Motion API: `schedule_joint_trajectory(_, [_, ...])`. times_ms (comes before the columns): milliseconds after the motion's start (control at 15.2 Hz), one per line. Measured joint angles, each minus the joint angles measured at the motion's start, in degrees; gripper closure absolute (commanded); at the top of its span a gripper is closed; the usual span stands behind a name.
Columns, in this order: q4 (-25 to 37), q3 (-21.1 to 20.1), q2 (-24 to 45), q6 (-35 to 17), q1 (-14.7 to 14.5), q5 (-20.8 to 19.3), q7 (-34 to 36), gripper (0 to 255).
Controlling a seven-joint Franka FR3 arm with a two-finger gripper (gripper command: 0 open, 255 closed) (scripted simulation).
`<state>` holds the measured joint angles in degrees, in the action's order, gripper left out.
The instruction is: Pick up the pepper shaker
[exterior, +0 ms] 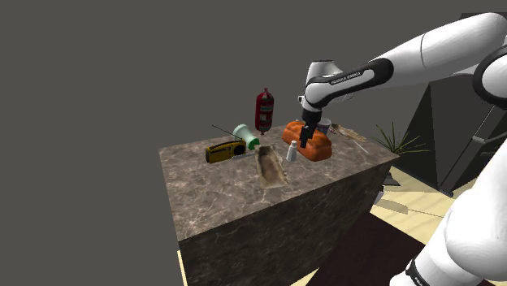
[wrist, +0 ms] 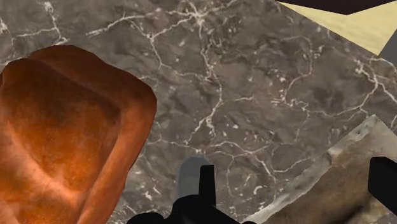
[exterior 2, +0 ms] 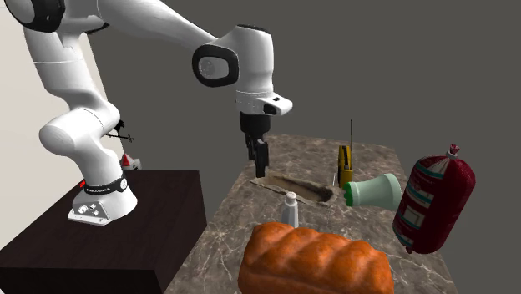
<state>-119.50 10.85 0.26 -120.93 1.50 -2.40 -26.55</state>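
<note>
Your gripper hangs above the marble counter with its fingers standing well apart and clasping nothing. The pepper shaker is a small pale bottle with a grey cap. It stands upright on the counter, apart from the fingers. In the shoulder view it sits just left of the gripper and of the orange-brown bread loaf, with a flat brownish scoop-like thing on its other side. In the second exterior view, the shaker stands nearer the camera than the gripper, between the loaf and the scoop.

In the wrist view, a grey rounded shape peeks out beside one finger, partly hidden; you cannot be sure it is the shaker's cap.

Farther back in the shoulder view you have a yellow radio with its antenna, a green-and-white bottle lying on its side, and a red cylinder standing upright.
</note>
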Motion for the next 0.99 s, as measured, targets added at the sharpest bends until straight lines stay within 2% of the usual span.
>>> schedule_joint_trajectory(330, [8.39, 0.52, 10.39, -3.39, 1.05, 0.98, -4.24, 0])
schedule_joint_trajectory(528, [15.58, 0.51, 16.78, -3.40, 2.03, 1.71, -6.72, 0])
schedule_joint_trajectory(990, [15.57, 0.26, 20.83, -7.74, 2.46, 2.23, -7.41, 0])
